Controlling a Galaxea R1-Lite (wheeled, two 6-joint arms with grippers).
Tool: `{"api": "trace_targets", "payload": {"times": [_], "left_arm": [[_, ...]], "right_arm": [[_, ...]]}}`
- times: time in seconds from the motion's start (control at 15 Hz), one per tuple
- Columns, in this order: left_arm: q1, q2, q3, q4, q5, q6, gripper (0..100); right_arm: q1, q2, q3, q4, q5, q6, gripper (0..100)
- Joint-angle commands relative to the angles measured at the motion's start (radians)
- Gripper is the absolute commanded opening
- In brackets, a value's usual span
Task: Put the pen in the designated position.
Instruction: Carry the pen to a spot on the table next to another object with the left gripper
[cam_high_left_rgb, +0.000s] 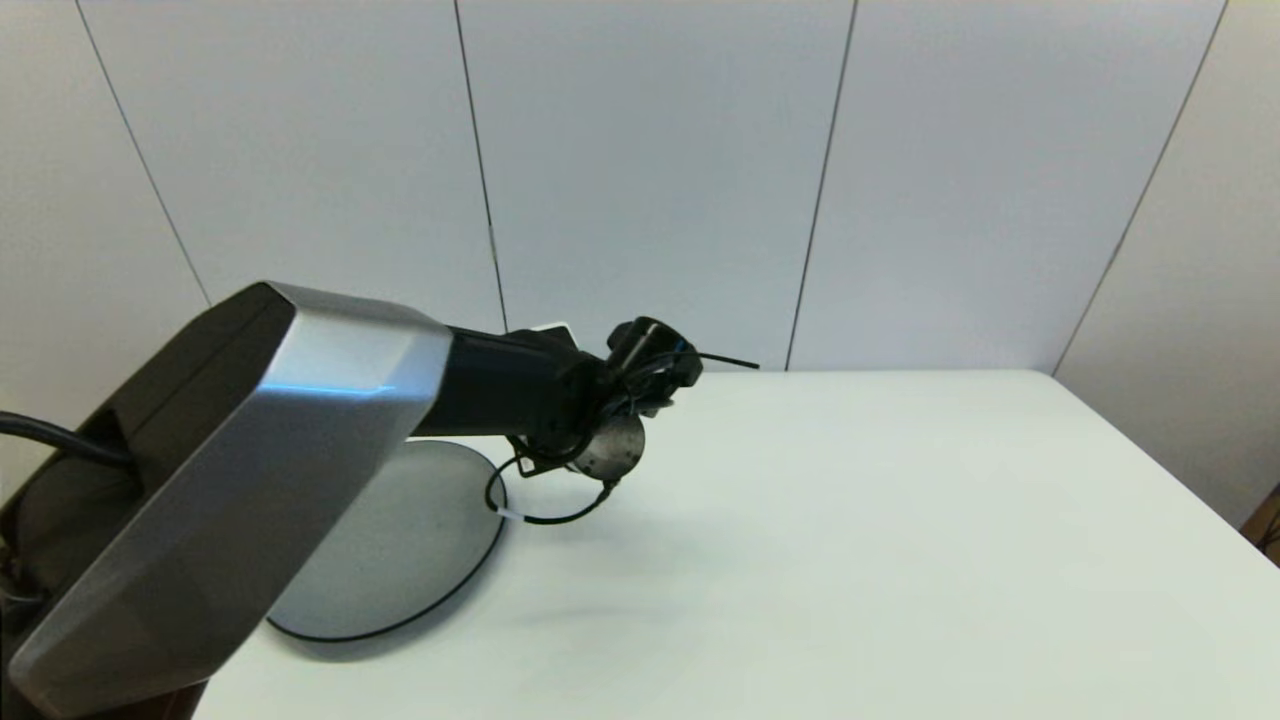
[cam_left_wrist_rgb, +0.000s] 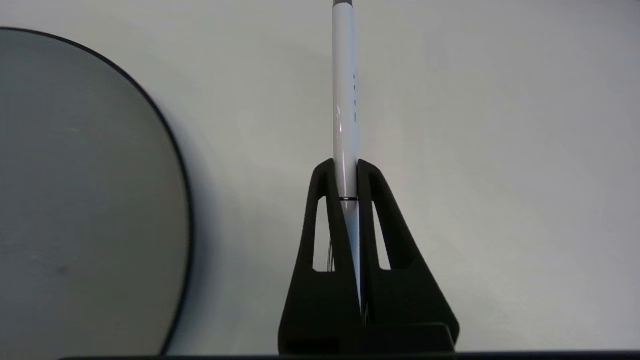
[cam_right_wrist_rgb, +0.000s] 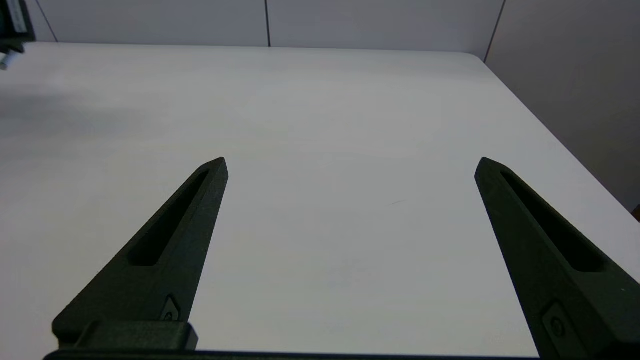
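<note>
The left pincer (cam_left_wrist_rgb: 346, 167) is clamped on the thin white pen (cam_left_wrist_rgb: 345, 115), holding it above the white desk (cam_high_left_rgb: 850, 520) near the far edge, just beside the round dark-rimmed grey plate (cam_left_wrist_rgb: 75, 200). The right pincer (cam_right_wrist_rgb: 350, 167) hangs wide apart over bare desk toward the right edge.

- The thin white pen (cam_left_wrist_rgb: 345, 115), tiny dark print mid-barrel, is pinched between black fingers (cam_left_wrist_rgb: 320, 240) and held above plain white tabletop beside the grey plate.
</note>
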Motion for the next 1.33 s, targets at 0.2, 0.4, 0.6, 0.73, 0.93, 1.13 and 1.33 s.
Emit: {"api": "trace_targets", "payload": {"times": [0.2, 0.4, 0.6, 0.73, 0.93, 1.13, 1.33], "left_arm": [[0.073, -0.187, 0.024, 0.001, 0.049, 0.022, 0], [0.163, -0.27, 0.029, 0.001, 0.078, 0.094, 0], [0.257, -0.35, 0.038, 0.0, 0.08, 0.19, 0], [0.31, -0.397, 0.043, 0.001, 0.078, 0.249, 0], [0.387, -0.482, 0.086, -0.003, 0.075, 0.358, 0], [0.461, -0.541, 0.087, -0.005, 0.066, 0.483, 0], [0.542, -0.598, 0.095, -0.006, -0.021, 0.657, 0]], "right_arm": [[0.0, 0.001, 0.0, 0.0, 0.001, 0.0, 100], [0.0, 0.0, 0.0, 0.0, 0.001, 0.0, 100], [0.0, 0.0, 0.0, 0.0, 0.001, 0.0, 100], [0.0, 0.001, 0.0, 0.0, 0.001, 0.0, 100], [0.0, 0.001, 0.0, 0.0, 0.001, 0.0, 100], [0.0, 0.001, 0.0, 0.0, 0.001, 0.0, 100], [0.0, 0.001, 0.0, -0.002, 0.001, 0.0, 100]]}}
